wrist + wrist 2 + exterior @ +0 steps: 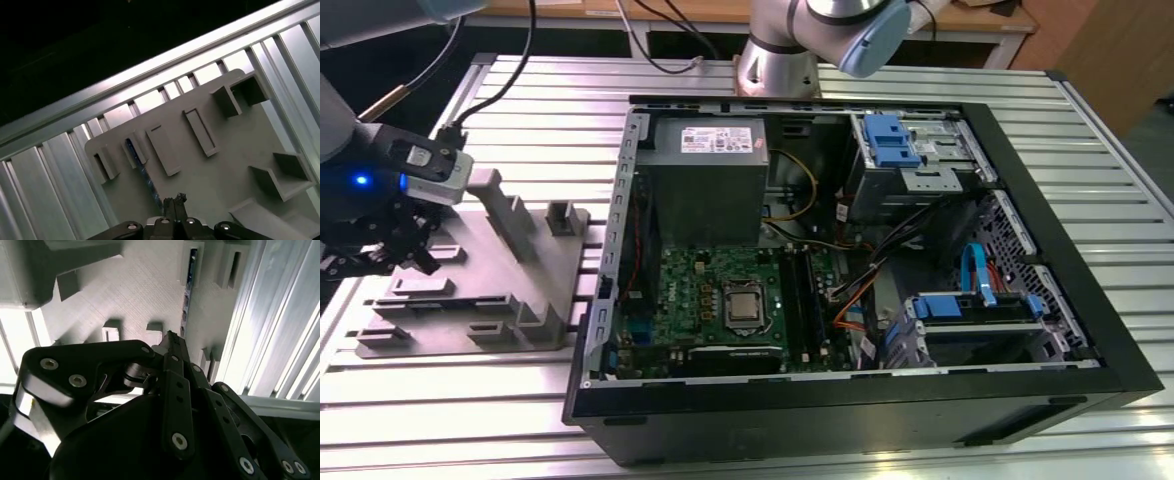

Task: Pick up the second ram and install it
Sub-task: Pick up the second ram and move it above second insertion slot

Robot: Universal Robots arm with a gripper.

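Now your black gripper (175,199) points down at the grey plastic holder tray (220,165), exterior view's left, fingers (175,367) pressed together just over the slotted dark blue-green ram stick (142,170).

Second ram (142,172): we see a thin, dark-blue stick.
Pose: on edge, slotted.
Place: along one edge of the grey holder (225,180).

Site, as I log it: robotics lab or assembly workshop. Evidence: slotted aluminium worktop (467,400); arm base (778,62) standing on it; opened computer case (854,410); grey slotted holder plate (480,300); black cables (520,60) trailing at back.
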